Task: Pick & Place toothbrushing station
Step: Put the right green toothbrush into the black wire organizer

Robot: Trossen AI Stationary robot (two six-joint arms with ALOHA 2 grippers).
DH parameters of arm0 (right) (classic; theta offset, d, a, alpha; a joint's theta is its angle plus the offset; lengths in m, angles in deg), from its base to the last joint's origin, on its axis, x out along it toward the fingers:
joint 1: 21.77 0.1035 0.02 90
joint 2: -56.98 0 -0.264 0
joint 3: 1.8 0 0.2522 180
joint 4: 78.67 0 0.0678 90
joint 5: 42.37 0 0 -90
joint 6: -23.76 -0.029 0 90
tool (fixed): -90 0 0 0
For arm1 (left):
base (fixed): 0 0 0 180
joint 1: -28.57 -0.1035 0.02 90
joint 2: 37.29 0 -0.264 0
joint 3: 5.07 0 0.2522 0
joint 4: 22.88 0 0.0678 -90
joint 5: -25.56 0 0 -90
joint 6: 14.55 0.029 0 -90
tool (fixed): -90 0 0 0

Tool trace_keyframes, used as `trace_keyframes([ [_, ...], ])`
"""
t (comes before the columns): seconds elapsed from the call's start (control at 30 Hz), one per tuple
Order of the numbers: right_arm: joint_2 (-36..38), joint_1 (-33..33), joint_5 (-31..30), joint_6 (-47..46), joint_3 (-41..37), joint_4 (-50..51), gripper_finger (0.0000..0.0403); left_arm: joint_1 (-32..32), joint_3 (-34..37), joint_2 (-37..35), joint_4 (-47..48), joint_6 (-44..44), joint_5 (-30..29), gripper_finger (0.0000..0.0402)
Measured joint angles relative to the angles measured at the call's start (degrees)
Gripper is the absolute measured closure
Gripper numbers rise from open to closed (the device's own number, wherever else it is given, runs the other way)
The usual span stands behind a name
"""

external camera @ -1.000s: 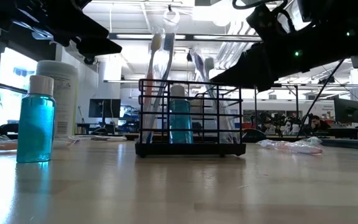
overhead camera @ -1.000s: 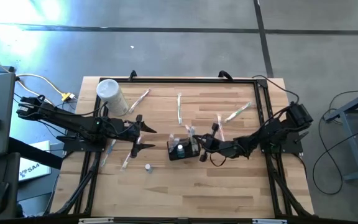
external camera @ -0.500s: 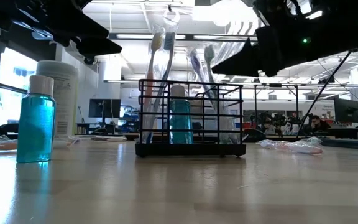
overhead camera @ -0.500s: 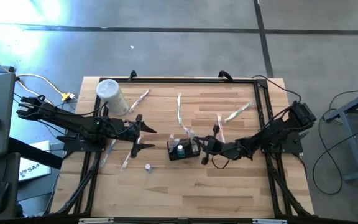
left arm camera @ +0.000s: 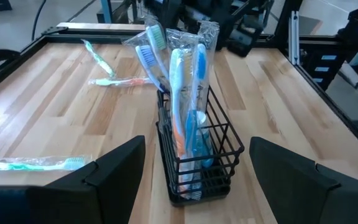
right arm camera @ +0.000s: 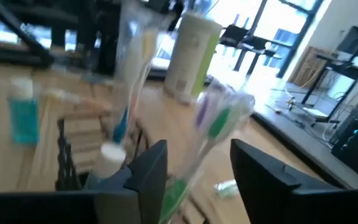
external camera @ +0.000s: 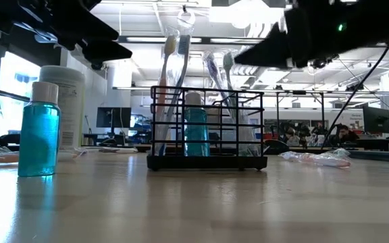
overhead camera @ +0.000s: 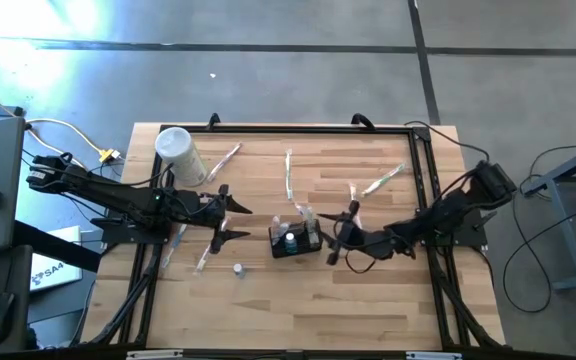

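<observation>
The wooden table (overhead camera: 268,300) is still carrying loose wrapped toothbrushes (overhead camera: 288,172). The left tool (overhead camera: 230,218) is waiting spread wide, empty. The toothbrushing station (overhead camera: 294,241) is sitting mid-table, holding several brushes; the right tool (overhead camera: 341,232) is hovering beside it, released, judging 1 more delivered.

My right gripper (overhead camera: 336,234) sits open just right of the black toothbrushing station (overhead camera: 295,241), left gripper (overhead camera: 230,220) waiting apart.
</observation>
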Motion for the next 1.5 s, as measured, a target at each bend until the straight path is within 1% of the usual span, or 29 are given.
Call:
trace_keyframes([
  [0.1, 3.1, 1.5, -3.2, 0.3, 0.0, 1.4, 0.0217, 0.0, 0.0, 0.0, 0.0, -0.3, 0.0, 0.0114],
  [0.17, 5.4, 2.8, -6.7, 1.8, 0.0, 2.4, 0.021, 0.0, 0.0, 0.0, 0.0, -0.3, 0.0, 0.0114],
  [0.23, 8.0, 4.1, -11.4, 2.9, 0.0, 5.2, 0.0205, 0.0, 0.0, 0.0, 0.0, -0.3, 0.0, 0.0114],
  [0.3, 10.6, 5.4, -17.7, 2.9, 0.0, 9.0, 0.0202, 0.0, 0.0, 0.0, 0.0, -0.3, 0.0, 0.0114],
  [0.37, 13.8, 6.5, -25.2, -0.9, 0.0, 12.6, 0.0202, 0.0, 0.0, 0.0, 0.1, -0.3, 0.0, 0.0114],
  [0.43, 17.0, 7.9, -31.8, -6.8, 0.0, 14.8, 0.0203, 0.0, 0.0, 0.0, 0.3, -0.4, 0.0, 0.0114],
  [0.5, 20.6, 9.1, -34.8, -10.2, 0.0, 17.2, 0.0207, 0.0, 0.0, 0.0, 0.5, -0.5, 0.0, 0.0114],
  [0.63, 26.0, 10.8, -36.5, -9.1, 0.0, 18.1, 0.0215, 0.0, 0.0, 0.0, 0.5, -0.5, 0.0, 0.0114],
  [0.9, 35.2, 11.0, -40.6, 5.3, 0.0, 15.0, 0.0216, 0.0, 0.0, 0.0, 0.5, -0.5, 0.3, 0.0114],
  [1.13, 41.5, 10.0, -40.9, 19.3, 0.0, 12.7, 0.0216, 0.0, 0.0, 0.0, 0.5, -0.6, 0.4, 0.0114],
  [1.37, 43.1, 6.9, -40.9, 21.2, 0.0, 12.9, 0.0216, 0.0, 0.0, 0.0, 0.5, -0.5, 0.3, 0.0114],
  [1.5, 42.6, 7.2, -39.8, 21.4, 0.0, 15.3, 0.0222, 0.0, 0.0, 0.0, 0.5, -0.5, 0.3, 0.0114],
])
